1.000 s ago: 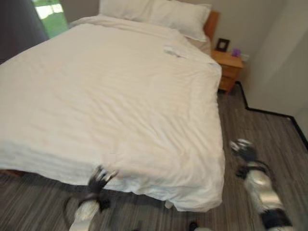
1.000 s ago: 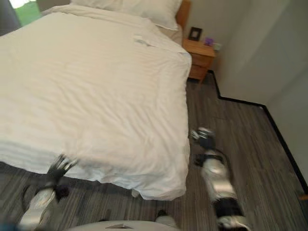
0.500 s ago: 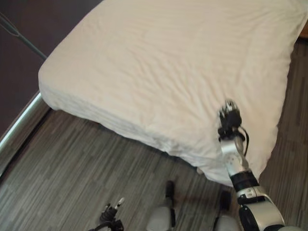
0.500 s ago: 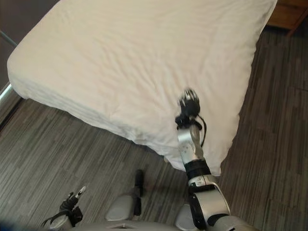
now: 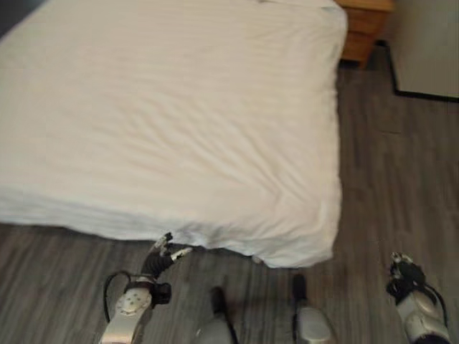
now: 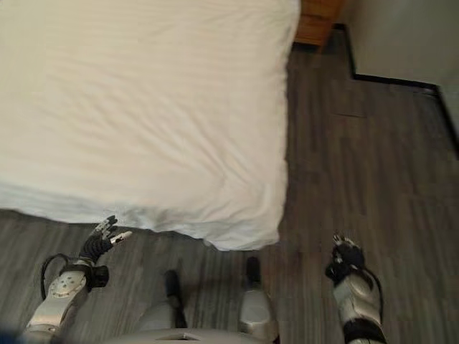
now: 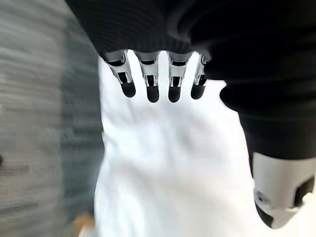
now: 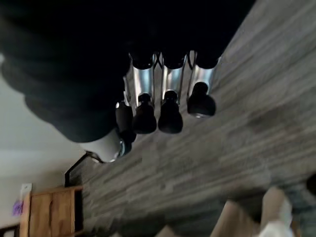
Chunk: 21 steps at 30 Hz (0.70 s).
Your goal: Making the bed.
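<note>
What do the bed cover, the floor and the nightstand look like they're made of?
Bed cover: soft white woven fabric, matte, faintly striped and creased.
Floor: grey-brown wood-look planks, possibly laminate or vinyl, with streaky grain.
Nightstand: orange-toned wood, smooth finish; could be veneer.

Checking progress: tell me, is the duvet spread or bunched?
Spread: the duvet lies flat across the bed, hanging over the foot edge, with slight wrinkles near the corner.
</note>
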Tool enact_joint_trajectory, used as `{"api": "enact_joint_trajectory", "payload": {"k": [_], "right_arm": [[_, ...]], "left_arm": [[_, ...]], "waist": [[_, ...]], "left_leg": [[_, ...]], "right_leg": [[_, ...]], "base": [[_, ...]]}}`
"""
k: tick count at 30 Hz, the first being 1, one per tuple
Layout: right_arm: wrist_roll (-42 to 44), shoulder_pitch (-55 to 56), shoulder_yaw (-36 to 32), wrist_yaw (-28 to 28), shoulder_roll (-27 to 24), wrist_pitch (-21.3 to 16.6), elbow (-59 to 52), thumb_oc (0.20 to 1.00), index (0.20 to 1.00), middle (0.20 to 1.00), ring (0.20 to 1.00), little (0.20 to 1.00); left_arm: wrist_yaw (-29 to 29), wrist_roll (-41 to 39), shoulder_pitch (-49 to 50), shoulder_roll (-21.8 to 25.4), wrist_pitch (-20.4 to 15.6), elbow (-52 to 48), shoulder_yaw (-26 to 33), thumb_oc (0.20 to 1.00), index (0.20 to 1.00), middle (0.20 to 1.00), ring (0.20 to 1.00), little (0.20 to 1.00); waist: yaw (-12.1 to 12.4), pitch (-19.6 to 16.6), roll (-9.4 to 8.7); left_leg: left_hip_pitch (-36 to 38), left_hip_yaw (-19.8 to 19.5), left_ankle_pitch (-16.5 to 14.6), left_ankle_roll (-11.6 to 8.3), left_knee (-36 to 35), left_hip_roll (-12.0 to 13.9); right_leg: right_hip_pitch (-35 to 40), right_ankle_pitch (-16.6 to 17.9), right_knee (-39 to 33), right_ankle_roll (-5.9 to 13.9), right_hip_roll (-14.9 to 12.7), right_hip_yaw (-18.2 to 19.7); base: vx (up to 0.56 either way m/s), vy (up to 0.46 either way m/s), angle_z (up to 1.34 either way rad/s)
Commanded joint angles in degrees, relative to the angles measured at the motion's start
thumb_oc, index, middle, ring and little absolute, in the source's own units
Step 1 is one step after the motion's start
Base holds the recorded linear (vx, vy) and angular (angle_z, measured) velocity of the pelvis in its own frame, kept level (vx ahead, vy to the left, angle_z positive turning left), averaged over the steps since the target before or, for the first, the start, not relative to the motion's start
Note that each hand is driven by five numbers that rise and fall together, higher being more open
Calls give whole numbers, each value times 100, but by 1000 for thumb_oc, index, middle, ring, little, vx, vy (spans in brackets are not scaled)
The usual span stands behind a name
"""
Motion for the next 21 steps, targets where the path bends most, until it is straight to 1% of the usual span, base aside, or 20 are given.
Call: {"api": "enact_joint_trajectory", "payload": {"k": [1, 2, 3, 5, 6, 7, 8, 9, 10, 11, 12, 13, 14, 15, 16, 17, 18, 19, 20, 21], "right_arm": [[-150, -321, 6, 254, 192, -77, -1047, 1000, 1000, 1000, 1000, 1000], [-302, -277, 55, 299, 160, -76, -1371, 1000, 1000, 1000, 1000, 1000], [-308, -261, 53, 292, 166, -64, -1393, 1000, 1000, 1000, 1000, 1000], [-735, 67, 134, 427, 107, -41, -2263, 1000, 1000, 1000, 1000, 1000], [-889, 211, 254, 538, 162, -28, -2641, 1000, 1000, 1000, 1000, 1000], [-1082, 295, 372, 561, 83, -106, -2791, 1000, 1000, 1000, 1000, 1000], [-1228, 291, 583, 619, 49, -118, -2927, 1000, 1000, 1000, 1000, 1000], [-1428, 235, 753, 645, -7, -91, -2947, 1000, 1000, 1000, 1000, 1000], [-1781, 101, 916, 665, -147, -71, -2891, 1000, 1000, 1000, 1000, 1000], [-2000, 77, 1020, 717, -219, -9, -2884, 1000, 1000, 1000, 1000, 1000], [-2066, 179, 1071, 749, -215, -70, -3040, 1000, 1000, 1000, 1000, 1000], [-2088, 210, 1136, 791, -181, -104, -2939, 1000, 1000, 1000, 1000, 1000], [-2229, 204, 1137, 732, -227, -95, -2841, 1000, 1000, 1000, 1000, 1000], [-2327, 233, 1135, 639, -299, -120, -2768, 1000, 1000, 1000, 1000, 1000], [-2392, 197, 1121, 536, -337, -134, -2760, 1000, 1000, 1000, 1000, 1000], [-2496, 122, 1134, 436, -412, -135, -2719, 1000, 1000, 1000, 1000, 1000], [-2611, 124, 1082, 367, -487, -94, -2749, 1000, 1000, 1000, 1000, 1000], [-2647, 151, 1008, 343, -523, -100, -2819, 1000, 1000, 1000, 1000, 1000], [-2655, 163, 982, 339, -537, -137, -2869, 1000, 1000, 1000, 1000, 1000], [-2703, 163, 952, 273, -583, -64, -2883, 1000, 1000, 1000, 1000, 1000]], "left_arm": [[-496, 2, 127, -262, 74, 49, -482, 1000, 1000, 1000, 1000, 1000], [-630, 16, 232, -261, 95, -7, -615, 1000, 1000, 1000, 1000, 1000], [-631, 17, 238, -260, 96, -10, -617, 1000, 1000, 1000, 1000, 1000], [-983, -114, 614, -371, 174, -154, -959, 1000, 1000, 1000, 1000, 1000], [-1200, -88, 492, -561, 228, 398, -1166, 1000, 1000, 1000, 1000, 1000], [-1084, -142, 339, -738, 149, 782, -1351, 1000, 1000, 1000, 1000, 1000], [-1170, -389, 97, -940, 266, 919, -1516, 1000, 1000, 1000, 1000, 1000], [-1207, -523, -55, -1057, 261, 1070, -1656, 1000, 1000, 1000, 1000, 1000], [-1363, -418, -194, -1076, 239, 1136, -1860, 1000, 1000, 1000, 1000, 1000], [-1604, -308, -270, -1052, 240, 1006, -2192, 1000, 1000, 1000, 1000, 1000], [-1714, -392, -269, -1048, 72, 718, -2188, 1000, 1000, 1000, 1000, 1000], [-1686, -524, -342, -1063, 55, 536, -2178, 1000, 1000, 1000, 1000, 1000], [-1656, -719, -506, -1047, 61, 275, -2248, 1000, 1000, 1000, 1000, 1000], [-1654, -1085, -667, -1042, -34, -34, -2327, 1000, 1000, 1000, 1000, 1000], [-1543, -1500, -809, -1004, -120, -350, -2264, 1000, 1000, 1000, 1000, 1000], [-1336, -1840, -957, -979, -254, -599, -2081, 1000, 1000, 1000, 1000, 1000], [-1124, -1927, -1080, -956, -411, -974, -1964, 1000, 1000, 1000, 1000, 1000], [-837, -1868, -1153, -920, -603, -1146, -1742, 1000, 1000, 1000, 1000, 1000], [-633, -1813, -1191, -927, -659, -1172, -1599, 1000, 1000, 1000, 1000, 1000], [-132, -1770, -1674, -1122, -708, -2288, -1782, 1000, 1000, 1000, 1000, 1000]], "waist": [[221, 45, 279], [242, 18, 320], [253, 11, 315], [286, -103, 384], [269, -198, 385], [276, -296, 388], [263, -417, 405], [282, -484, 437], [309, -541, 505], [265, -603, 513], [273, -642, 540], [249, -680, 566], [180, -683, 585], [96, -655, 594], [124, -547, 638], [148, -439, 659], [175, -414, 643], [211, -389, 622], [223, -393, 599], [231, -384, 621]], "left_leg": [[350, 581, -533, 244, 28, -7], [373, 787, -500, 245, 28, 71], [363, 797, -479, 244, 28, 70], [444, 1213, -399, 236, 28, 209], [487, 1399, -372, 228, 28, 247], [543, 1622, -307, 199, 29, 292], [607, 1711, -354, 126, 68, 342], [648, 1852, -306, 101, 82, 381], [722, 2112, -237, 42, 91, 453], [779, 2193, -204, 9, 103, 496], [898, 2319, -149, -59, 130, 559], [944, 2436, -78, -138, 236, 670], [962, 2543, -80, -229, 549, 842], [941, 2557, -79, -250, 829, 956], [882, 2290, -8, -336, 1256, 1087], [729, 1853, 194, -254, 1546, 1043], [637, 1224, 97, -157, 1683, 792], [552, 630, -86, -63, 1877, 475], [476, 345, -222, 21, 2020, 281], [388, 184, -233, 27, 2226, 119]], "right_leg": [[-601, -386, 866, 18, -28, -615], [-478, -524, 1046, 1, -138, -840], [-495, -510, 1049, -9, -137, -830], [-208, -663, 1306, -17, -391, -1099], [-47, -687, 1316, -13, -497, -1241], [130, -609, 1269, 21, -612, -1410], [305, -625, 1223, 112, -725, -1491], [379, -541, 1131, 133, -777, -1551], [516, -436, 922, 180, -797, -1662], [579, -578, 723, 159, -676, -1636], [654, -630, 465, 155, -504, -1508], [714, -684, 276, 121, -375, -1448], [791, -783, 129, 36, -204, -1318], [832, -908, 98, -32, -115, -1191], [887, -994, 96, -119, 8, -1035], [863, -930, 72, -232, 107, -882], [856, -915, 66, -302, 131, -646], [872, -943, 88, -387, 175, -389], [864, -941, 97, -435, 191, -206], [916, -977, 93, -478, 232, -64]], "base": [[-276, 35, -108], [-273, 36, -155], [-153, 14, -181], [-160, 3, -126], [-139, -61, -44], [-74, -100, -93], [-83, -120, -142], [-82, -110, -152], [-107, -157, -131], [-90, -219, -140], [-39, -255, -164], [21, -304, -151], [46, -309, -114], [57, -303, -60], [-39, -253, -68], [-25, -233, -113], [-25, -237, -145], [61, -200, -158], [95, -196, -155], [67, -164, -180]]}}
